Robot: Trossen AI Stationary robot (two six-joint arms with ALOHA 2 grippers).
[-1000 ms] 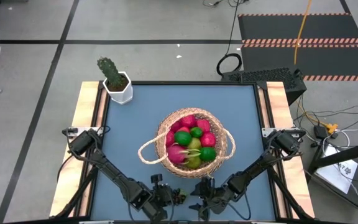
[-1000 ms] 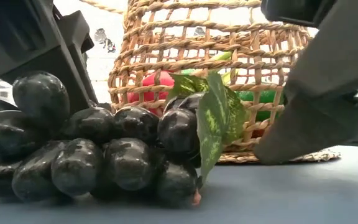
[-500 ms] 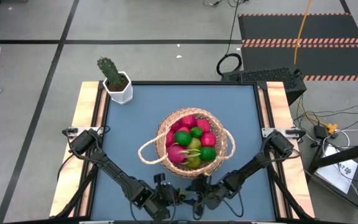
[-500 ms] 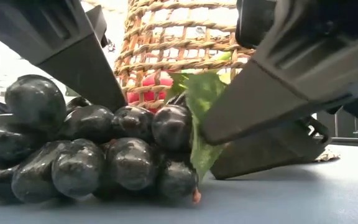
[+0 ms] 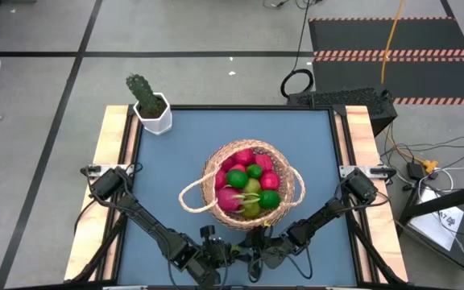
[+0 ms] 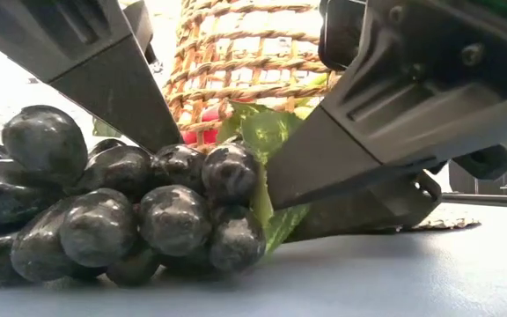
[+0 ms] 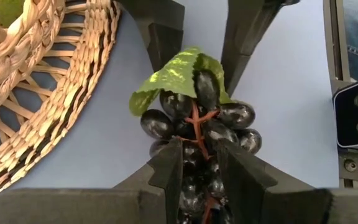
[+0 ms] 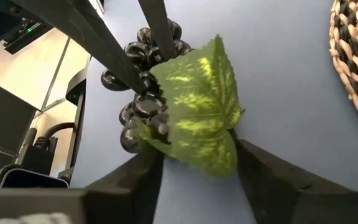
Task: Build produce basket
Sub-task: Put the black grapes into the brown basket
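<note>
The tan wicker basket (image 5: 248,187) stands mid-table and holds red, pink and green fruit. A dark grape bunch (image 6: 121,220) with a green leaf (image 8: 197,106) lies on the blue table by the near edge, in front of the basket. My left gripper (image 7: 201,171) is shut on the bunch. My right gripper (image 8: 197,180) is open. Its two fingers stand on either side of the leaf end of the bunch (image 7: 179,71), facing my left gripper. I cannot tell whether they touch the leaf. My left gripper pinches the grape bunch between its two fingers (image 7: 173,168), on the part of the bunch away from the leaf (image 7: 197,158). The fingers slant down from the table's left side. The bunch rests on the table, its leaf end pointing toward my right gripper.
A white pot with a green cactus (image 5: 147,103) stands at the table's far left corner. The basket's woven wall (image 6: 253,70) rises just behind the grapes, and a looped handle (image 5: 192,197) sticks out on its left side.
My right gripper has gone toward the table's left, up to the grape bunch, and its fingers now stand around the leaf end. The bunch has stayed on the table in my left gripper's hold.
</note>
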